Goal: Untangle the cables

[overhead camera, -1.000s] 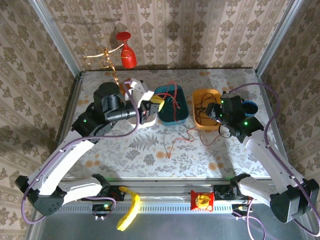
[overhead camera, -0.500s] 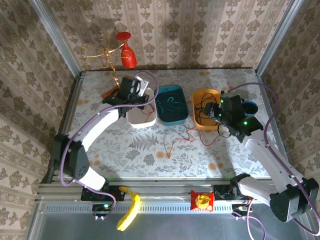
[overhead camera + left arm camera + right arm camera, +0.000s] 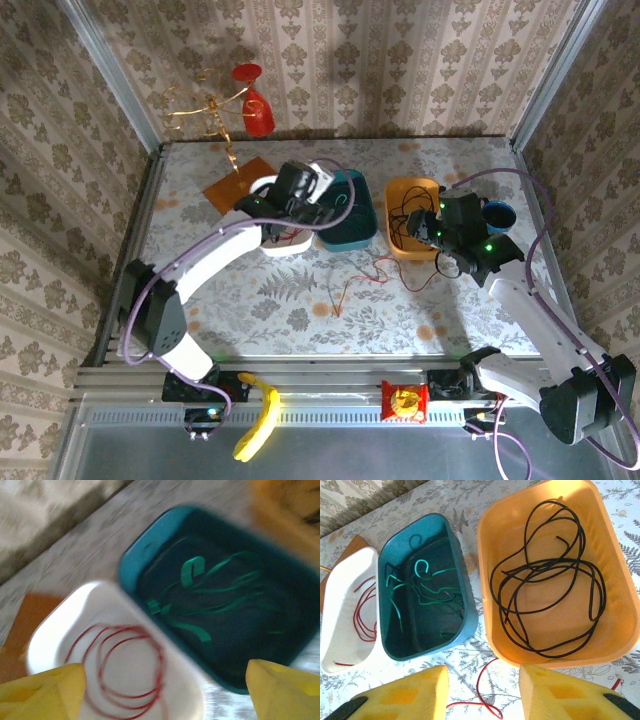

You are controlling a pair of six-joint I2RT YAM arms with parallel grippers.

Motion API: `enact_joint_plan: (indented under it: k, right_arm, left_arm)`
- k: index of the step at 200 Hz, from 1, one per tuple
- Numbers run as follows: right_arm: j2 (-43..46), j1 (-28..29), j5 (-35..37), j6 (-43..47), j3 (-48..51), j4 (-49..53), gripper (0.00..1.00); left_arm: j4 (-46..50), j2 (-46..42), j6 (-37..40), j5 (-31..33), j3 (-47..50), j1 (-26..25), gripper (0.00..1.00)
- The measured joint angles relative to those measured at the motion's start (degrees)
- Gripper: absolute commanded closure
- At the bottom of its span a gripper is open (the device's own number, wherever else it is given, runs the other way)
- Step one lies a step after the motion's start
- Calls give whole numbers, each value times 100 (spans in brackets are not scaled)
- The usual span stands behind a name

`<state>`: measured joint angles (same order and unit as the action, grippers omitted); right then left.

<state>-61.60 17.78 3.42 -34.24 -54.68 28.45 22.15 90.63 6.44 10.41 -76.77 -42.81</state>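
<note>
- Right wrist view: three smooth, rounded-corner plastic tubs stand in a row on the fern-patterned table (image 3: 470,500) — a white tub (image 3: 340,610), a teal tub (image 3: 465,610) and an orange tub (image 3: 482,580), each just beside the next.
- The black cable (image 3: 540,569), thin and glossy, lies in loose overlapping loops on the floor of the orange tub.
- The green cable (image 3: 420,562) sprawls in the teal tub, one end curled into a hook.
- The red cable (image 3: 362,620) sits in the white tub as a few stacked arcs against the wall nearest the teal tub.
- A loose red strand (image 3: 481,677) curves over the table in front of the teal and orange tubs, below the right gripper (image 3: 482,695).
- The right gripper's yellow foam-like pads are partly open, with nothing pinched.
- Left wrist view — blurred — shows the left gripper (image 3: 162,695) above the white and teal tubs, with its yellow pads far apart and empty.
- Top external view: the left gripper (image 3: 325,198) hangs over the seam between the white and teal tubs, and the right gripper (image 3: 425,225) is at the orange tub's right side.
</note>
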Motion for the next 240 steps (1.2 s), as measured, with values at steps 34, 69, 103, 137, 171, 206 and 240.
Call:
enact_joint_plan:
  k: [34, 69, 103, 137, 171, 206, 240]
  right_arm:
    - [0, 0, 42, 2, 4, 2, 57]
    - [0, 0, 46, 24, 4, 2, 57]
    - [44, -2, 81, 90, 4, 13, 57]
    - [181, -2, 94, 107, 4, 48, 57]
    - [232, -7, 118, 107, 4, 48, 57]
    - [232, -17, 136, 107, 7, 48, 57]
    - [249, -39, 181, 107, 7, 146, 57]
  left_arm:
    - [-28, -24, 50, -863, 225, -918, 17]
    - [-157, 1001, 17, -1064, 299, -1440, 16]
    - [-638, 1700, 9, -946, 273, -1773, 16]
    - [-901, 2122, 142, -715, 52, -1867, 15]
    - [-907, 2524, 402, -623, -310, -1862, 18]
    - [-774, 2855, 675, -667, -564, -1862, 66]
    - [-671, 2879, 841, -907, -616, -1862, 97]
